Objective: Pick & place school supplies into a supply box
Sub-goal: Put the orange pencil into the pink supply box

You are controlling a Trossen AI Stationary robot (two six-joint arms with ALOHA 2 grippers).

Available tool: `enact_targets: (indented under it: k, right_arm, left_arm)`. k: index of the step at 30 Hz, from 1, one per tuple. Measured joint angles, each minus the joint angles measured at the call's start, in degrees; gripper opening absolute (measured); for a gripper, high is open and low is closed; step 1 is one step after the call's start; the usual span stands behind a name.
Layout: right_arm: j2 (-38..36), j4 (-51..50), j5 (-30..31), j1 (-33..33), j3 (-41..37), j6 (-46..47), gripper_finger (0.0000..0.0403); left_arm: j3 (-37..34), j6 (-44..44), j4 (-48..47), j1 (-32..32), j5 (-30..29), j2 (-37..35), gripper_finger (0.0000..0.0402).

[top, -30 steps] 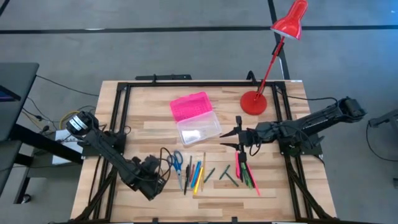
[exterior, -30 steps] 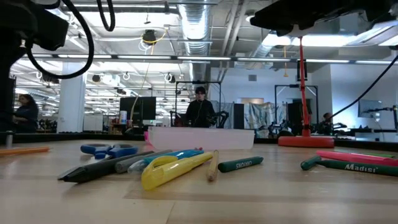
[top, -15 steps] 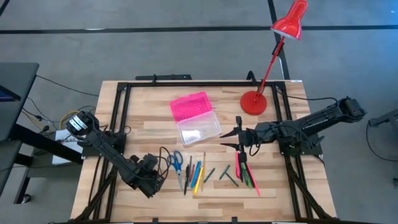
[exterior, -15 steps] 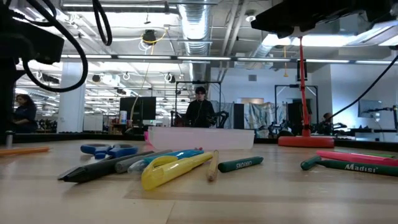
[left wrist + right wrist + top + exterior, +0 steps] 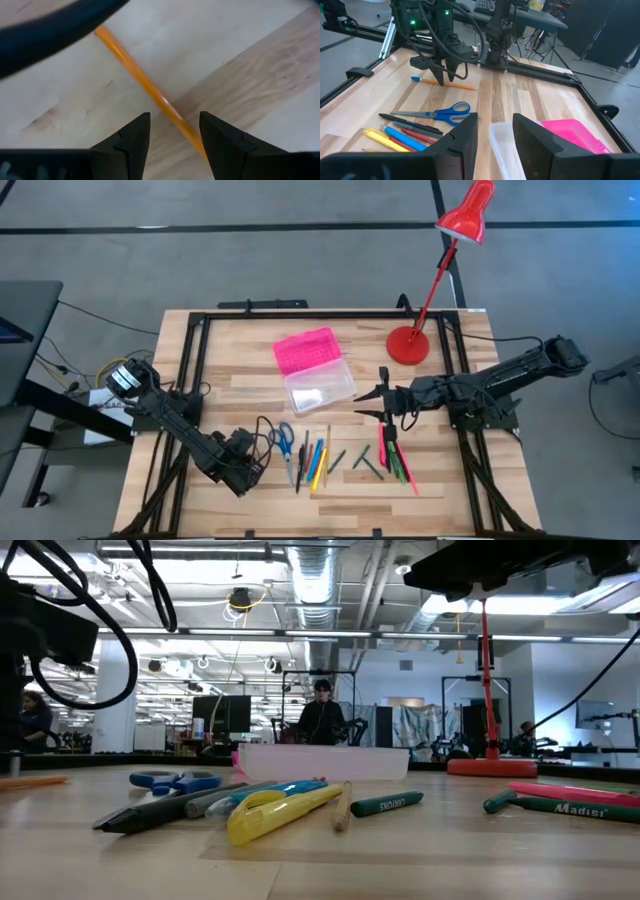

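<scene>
I've eased my left gripper [image 5: 171, 131], fingers wide, down astride the thin orange pencil [image 5: 145, 84], ready to grasp.

Red desk lamp [image 5: 445, 270], wooden table [image 5: 240, 385]

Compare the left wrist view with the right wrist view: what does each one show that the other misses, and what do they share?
Only the left wrist view shows the left claw from close up, open and straddling the orange pencil on the bare wood.

Only the right wrist view shows the blue-handled scissors, the pens beside them, the clear base of the supply box with its pink lid, and the open right claw above the box.

Both show the orange pencil and the left claw poised over it.
</scene>
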Motion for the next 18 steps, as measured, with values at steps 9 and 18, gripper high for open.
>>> enact_targets:
  k: [9,18]
  right_arm:
    - [0.0,-0.1,0.0,0.0,0.0,0.0,0.0118]
    - [0.0,-0.5,0.0,0.0,0.0,0.0,0.0118]
  left_arm:
    - [0.4,-5.4,0.5,0.1,7.2,2.4,0.0167]
    - [1.4,-9.0,1.1,0.0,7.1,4.8,0.0167]
